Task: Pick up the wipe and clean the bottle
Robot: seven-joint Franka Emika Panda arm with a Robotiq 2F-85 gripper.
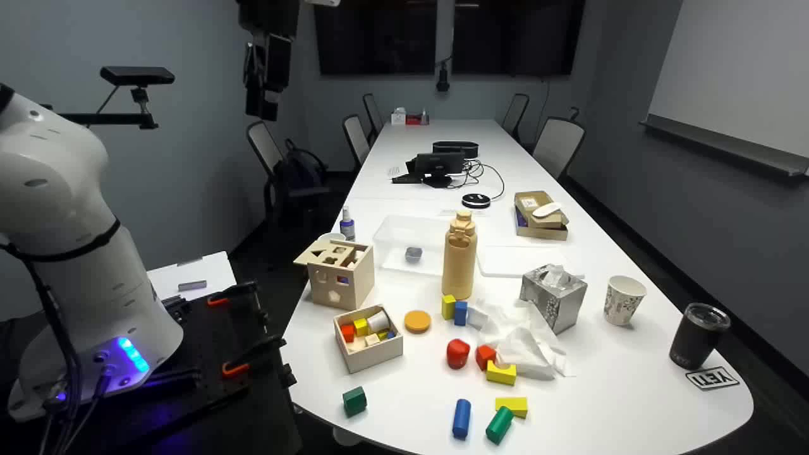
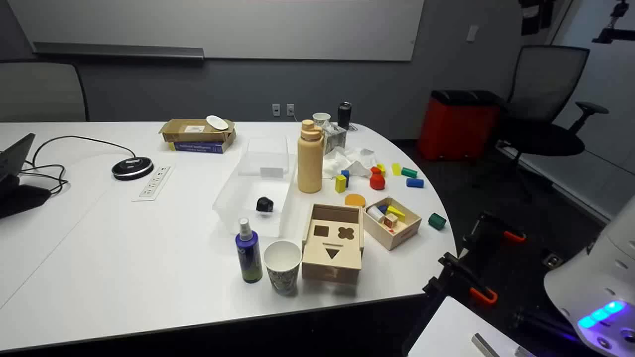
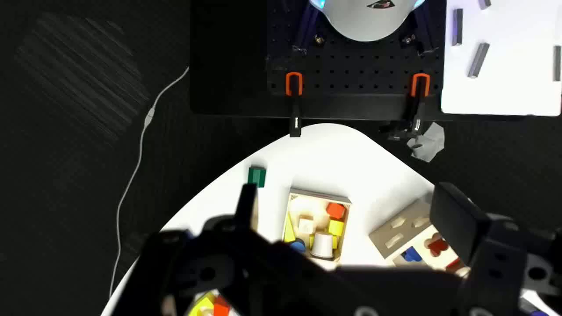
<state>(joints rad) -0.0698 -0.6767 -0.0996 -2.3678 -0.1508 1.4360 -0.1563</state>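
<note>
Bottle [image 1: 459, 264] in both exterior views only

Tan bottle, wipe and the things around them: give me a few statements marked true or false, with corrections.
The tan bottle stands upright. True.
The gripper is shut on the wipe. False: the gripper is open, and the wipe lies on the table.
A spray bottle stands beside a paper cup. True.
The black tumbler lies on its side. False: the black tumbler stands upright.
The orange disc lies outside the small wooden box. True.
</note>
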